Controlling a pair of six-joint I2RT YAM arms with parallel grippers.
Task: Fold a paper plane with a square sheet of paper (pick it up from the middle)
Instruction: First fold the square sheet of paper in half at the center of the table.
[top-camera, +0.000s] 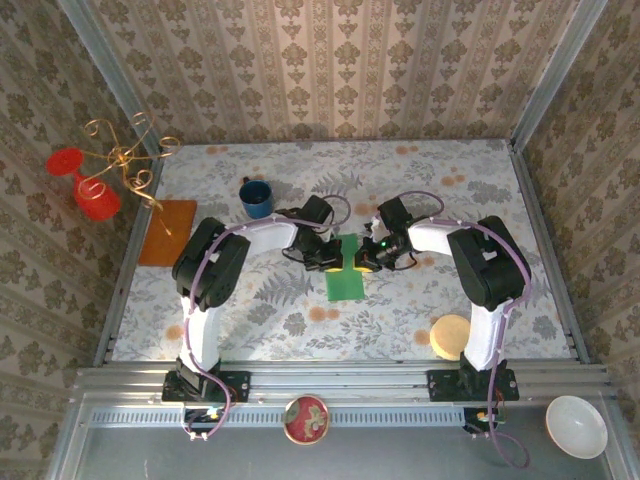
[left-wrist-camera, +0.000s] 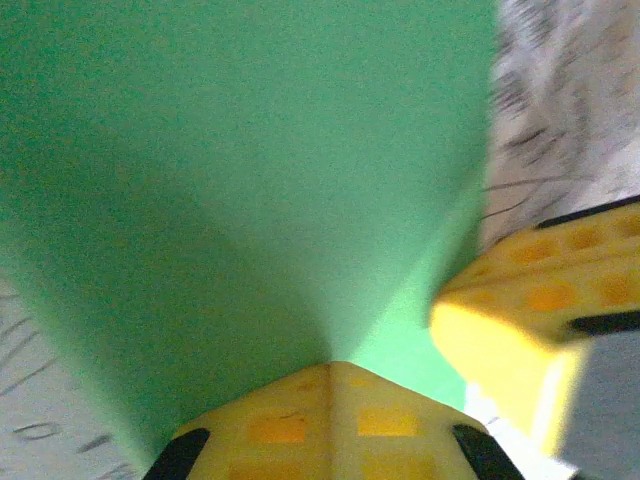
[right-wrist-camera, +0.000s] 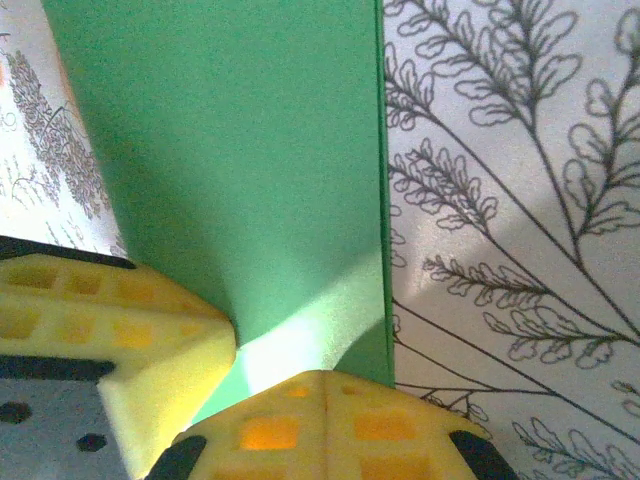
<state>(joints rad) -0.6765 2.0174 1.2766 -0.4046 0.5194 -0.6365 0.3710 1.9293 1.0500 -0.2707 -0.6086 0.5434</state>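
Tablecloth fern-printed under green paper, damask wallpaper around

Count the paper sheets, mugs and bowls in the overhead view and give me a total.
Paper sheets: 2, green sheet and orange-brown sheet
Mugs: 1, blue mug
Bowls: 2, red bowl and white bowl
Total: 5

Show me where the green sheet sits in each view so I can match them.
Top external: green sheet just below picture centre.
Left wrist: sheet across left and centre.
Right wrist: sheet upper left to centre.
Shared landmark: fern-print tablecloth beside it.
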